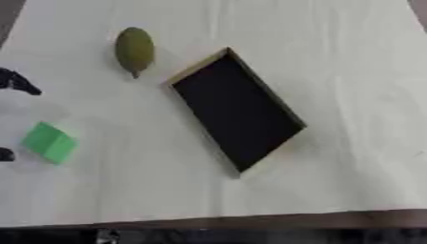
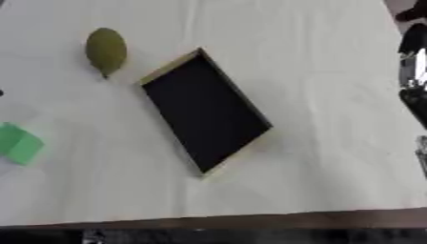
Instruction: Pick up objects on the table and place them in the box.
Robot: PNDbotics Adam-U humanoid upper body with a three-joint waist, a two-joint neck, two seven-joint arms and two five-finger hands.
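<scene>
A shallow rectangular box (image 1: 238,110) with a black inside and a thin tan rim lies askew in the middle of the pale table, with nothing in it. An olive-green oval fruit (image 1: 134,49) lies beyond its far left corner, apart from it. A bright green block (image 1: 49,142) sits near the table's left side. Only dark bits of my left hand (image 1: 16,81) show at the left edge, above and below the block and apart from it. Black and silver parts of my right hand (image 2: 413,102) show at the right edge, well away from the box.
The table's near edge (image 1: 250,220) runs across the bottom, with a dark floor below it. Bare tabletop (image 1: 359,71) spreads to the right of the box and in front of it.
</scene>
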